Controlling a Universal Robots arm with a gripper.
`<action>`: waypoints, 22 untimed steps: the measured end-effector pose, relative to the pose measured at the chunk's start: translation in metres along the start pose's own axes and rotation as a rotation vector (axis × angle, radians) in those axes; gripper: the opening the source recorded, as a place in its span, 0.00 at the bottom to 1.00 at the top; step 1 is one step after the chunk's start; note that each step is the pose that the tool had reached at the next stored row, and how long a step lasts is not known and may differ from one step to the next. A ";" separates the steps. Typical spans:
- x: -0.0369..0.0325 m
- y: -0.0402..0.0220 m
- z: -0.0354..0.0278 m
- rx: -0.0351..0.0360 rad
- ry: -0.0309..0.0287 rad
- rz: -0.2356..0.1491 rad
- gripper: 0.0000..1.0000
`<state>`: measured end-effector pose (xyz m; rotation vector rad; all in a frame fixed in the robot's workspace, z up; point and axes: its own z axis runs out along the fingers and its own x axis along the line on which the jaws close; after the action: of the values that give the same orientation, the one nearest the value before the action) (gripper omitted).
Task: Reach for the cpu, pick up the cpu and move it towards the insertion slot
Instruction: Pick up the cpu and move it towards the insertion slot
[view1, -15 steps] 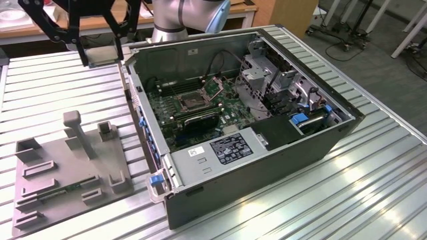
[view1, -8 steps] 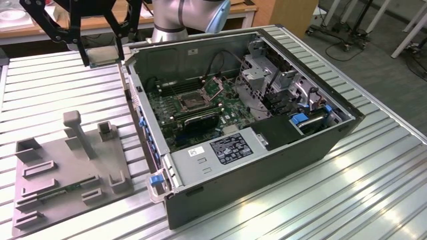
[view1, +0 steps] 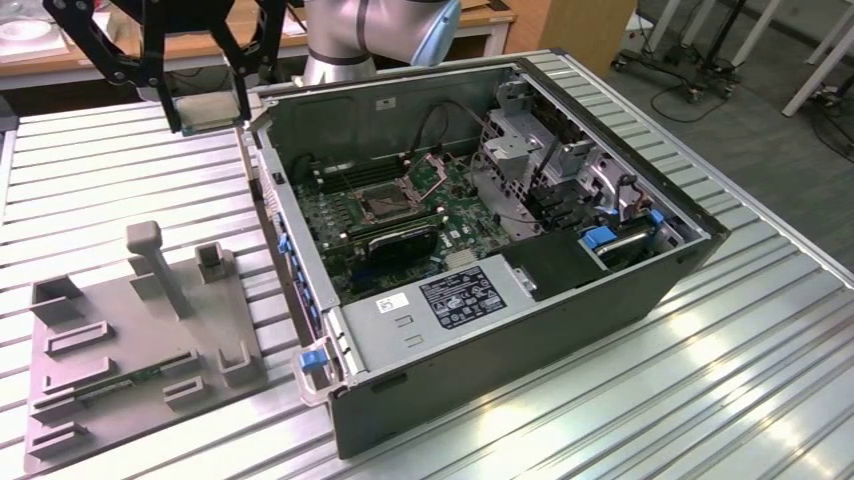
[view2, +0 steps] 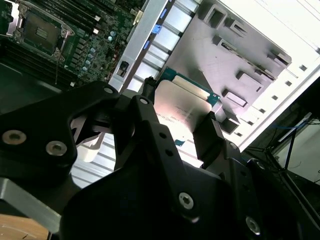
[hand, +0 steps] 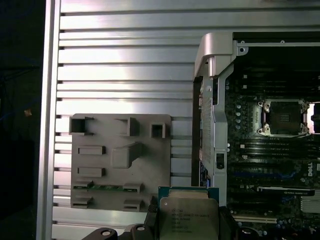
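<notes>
Across ribbed metal surface (view1: 747, 400): open computer case (view1: 561, 330) lying on its side, green motherboard (view1: 400, 215) exposed inside. Grey plastic fixture (view1: 134, 340) on surface at exterior view's left, beside case, narrow green strip (hand: 106, 188) sitting in one recess. Insertion slot (view1: 379, 203) on motherboard, dark socket, silvery frame. Gripper (view1: 203, 112) raised above surface, just outside case wall, well apart from slot. Fingers (view2: 210, 137) pinching cpu (hand: 188, 217) by opposite edges, chip lifted clear of fixture.

One cpu (hand: 187, 216), one insertion slot (hand: 283, 117), one gripper (view1: 207, 112) — one computer case (view1: 534, 330), one grey fixture (view1: 134, 340).
</notes>
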<state>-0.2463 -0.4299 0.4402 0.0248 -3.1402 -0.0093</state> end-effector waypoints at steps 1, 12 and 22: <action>-0.0005 0.0000 0.0000 0.0000 0.0000 0.000 0.55; -0.0027 -0.0001 0.0003 -0.0001 0.0000 0.000 0.55; -0.0064 -0.0001 0.0005 -0.0001 -0.0001 0.000 0.55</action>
<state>-0.2400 -0.4299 0.4397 0.0246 -3.1403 -0.0095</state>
